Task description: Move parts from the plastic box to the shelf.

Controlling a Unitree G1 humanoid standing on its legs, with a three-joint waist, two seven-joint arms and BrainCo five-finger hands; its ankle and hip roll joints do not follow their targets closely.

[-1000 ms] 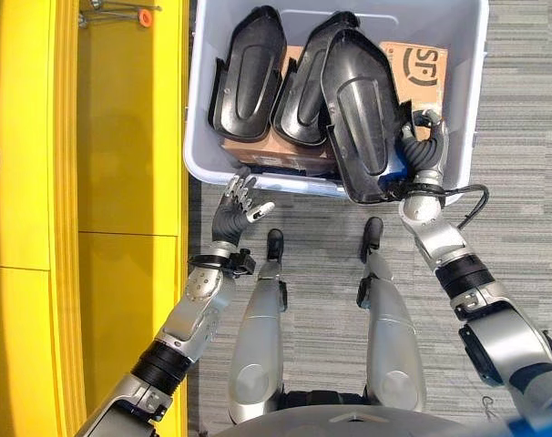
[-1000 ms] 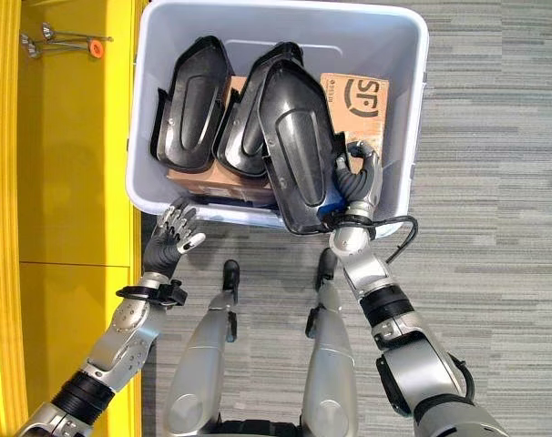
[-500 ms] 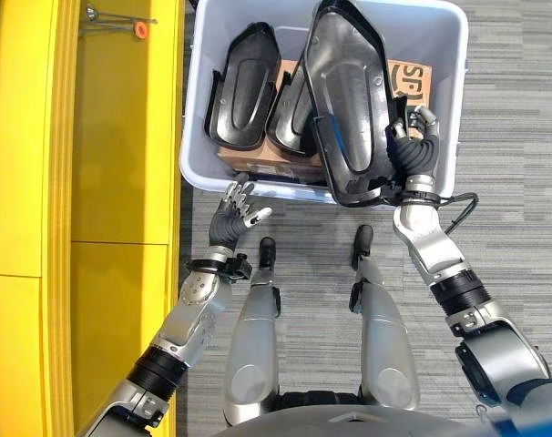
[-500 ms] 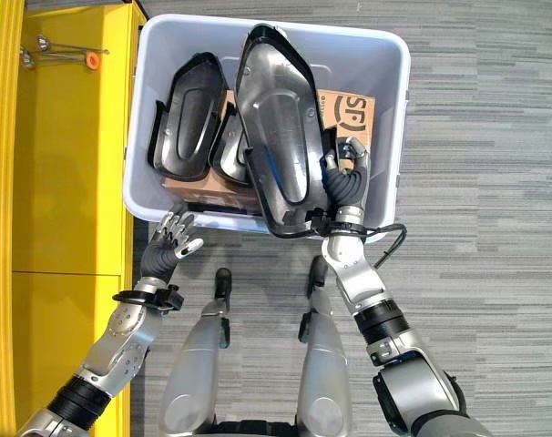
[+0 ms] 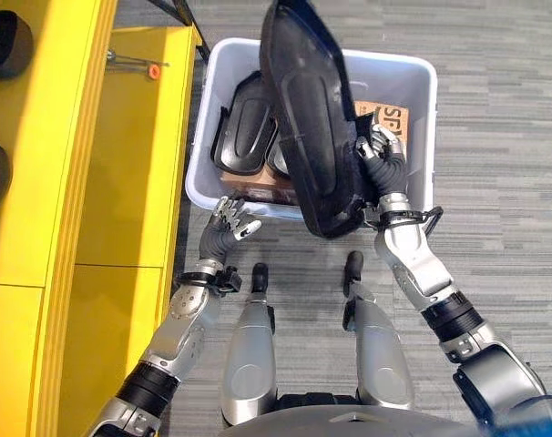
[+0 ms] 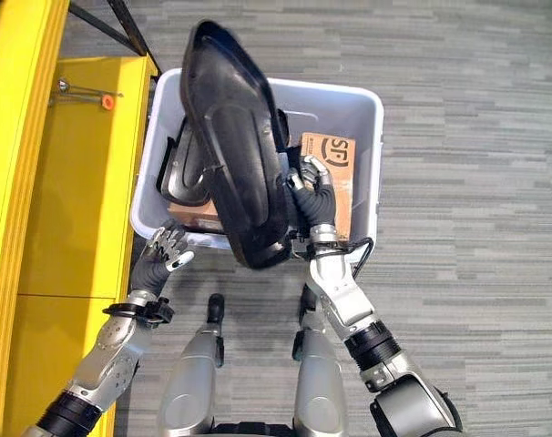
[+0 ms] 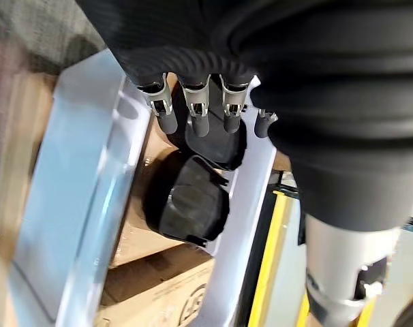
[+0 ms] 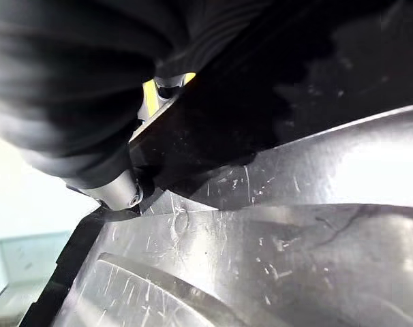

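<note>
Floor: grey striped carpet [image 5: 495, 109] lies under everything, from 12 o'clock round to 6.
Shelf: a yellow shelf [image 5: 135, 164] runs down the 9 o'clock side, just beside the plastic box; a small metal tool with an orange tip [image 5: 139, 66] lies on it near 11 o'clock.
Plastic box: the pale grey plastic box [image 5: 420, 82] stands on the carpet at 12 o'clock. Inside are a brown cardboard carton [image 5: 390, 118] toward 1 o'clock and black moulded parts [image 5: 244, 137] leaning on it toward 11.
Held part: one large black part [image 5: 308, 118] stands tilted above the plastic box, raised clear of the others.
Right robot hand: the right robot hand [image 5: 378, 162] has its fingers curled round the held part's lower edge.
Left robot hand: the left robot hand [image 5: 229, 218] hovers at the box's near wall with fingers loosely spread, holding nothing.
</note>
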